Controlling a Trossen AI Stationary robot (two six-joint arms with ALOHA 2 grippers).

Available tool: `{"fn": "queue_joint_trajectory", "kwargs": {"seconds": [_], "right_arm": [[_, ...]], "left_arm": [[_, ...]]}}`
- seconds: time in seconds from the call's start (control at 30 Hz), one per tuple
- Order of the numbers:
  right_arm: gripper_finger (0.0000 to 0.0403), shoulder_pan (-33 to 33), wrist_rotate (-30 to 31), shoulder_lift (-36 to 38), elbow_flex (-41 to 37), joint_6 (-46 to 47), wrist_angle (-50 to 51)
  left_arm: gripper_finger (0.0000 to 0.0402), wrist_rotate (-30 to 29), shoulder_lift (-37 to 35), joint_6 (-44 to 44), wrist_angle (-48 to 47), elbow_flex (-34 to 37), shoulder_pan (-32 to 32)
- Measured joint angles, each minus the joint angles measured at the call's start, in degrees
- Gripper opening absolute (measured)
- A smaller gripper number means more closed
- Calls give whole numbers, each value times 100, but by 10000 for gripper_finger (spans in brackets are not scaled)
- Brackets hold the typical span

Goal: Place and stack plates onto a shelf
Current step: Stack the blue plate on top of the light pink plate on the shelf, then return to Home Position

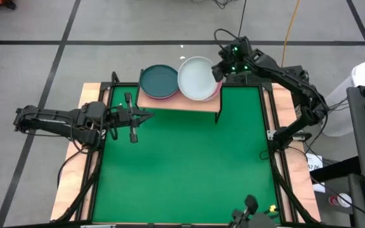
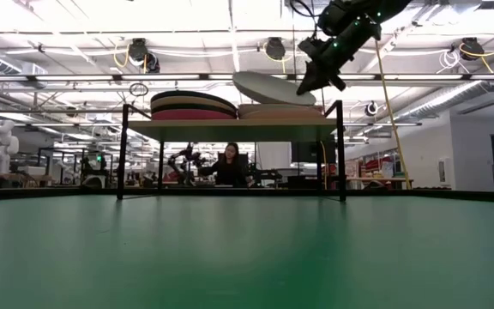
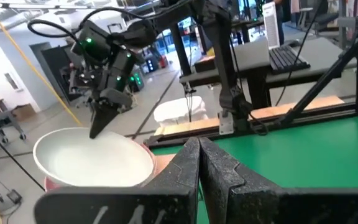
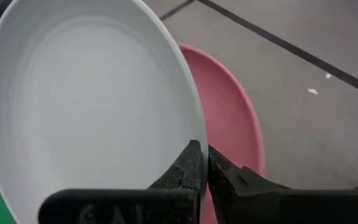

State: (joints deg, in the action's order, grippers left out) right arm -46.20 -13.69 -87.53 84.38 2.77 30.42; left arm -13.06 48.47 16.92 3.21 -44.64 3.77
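The light-wood shelf [image 1: 151,101] stands at the table's far edge. On its left half sits a stack topped by a dark teal plate [image 1: 159,80], with pink and pale plates under it [image 2: 194,106]. My right gripper [image 1: 218,71] is shut on a pale mint-white plate [image 1: 197,78], held tilted above the pink plates [image 2: 279,112] stacked on the right half. My left gripper [image 1: 139,118] is shut and hovers over the table near the shelf's left legs. My right gripper pinches the mint-white plate's rim [image 4: 193,138] on its far-right side between the two fingers [image 4: 188,163]. It comes slanting down from the table's far right. The plate is tilted, its held side up [image 2: 273,87], just above the pink plate [image 4: 229,118] below.
Green tabletop [image 1: 182,164] lies open in front of the shelf. Black frame rails [image 1: 272,126] run along the table's sides. A person [image 2: 228,165] sits at a desk far behind the table. A white cylinder [image 1: 363,79] stands on the floor to the right.
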Motion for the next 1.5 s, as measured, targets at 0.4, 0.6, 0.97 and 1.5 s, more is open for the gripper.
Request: {"fn": "queue_joint_trajectory", "kwargs": {"seconds": [0.4, 0.6, 0.97, 1.5], "right_arm": [[55, -233, 32, -18, 0, 82, 21], [122, -222, 28, 204, 0, 80, -78], [144, 507, -14, 2064, -280, -1277, -240], [126, 1559, -14, 5620, -5402, 45, -4530]], "left_arm": [[12, 0, -4, -107, -184, 0, 0], [12, 2, -4, -209, -183, 0, 0], [12, 0, -843, -263, -999, 0, 13], [12, -556, -2625, -716, -1179, 1237, -18]]}}
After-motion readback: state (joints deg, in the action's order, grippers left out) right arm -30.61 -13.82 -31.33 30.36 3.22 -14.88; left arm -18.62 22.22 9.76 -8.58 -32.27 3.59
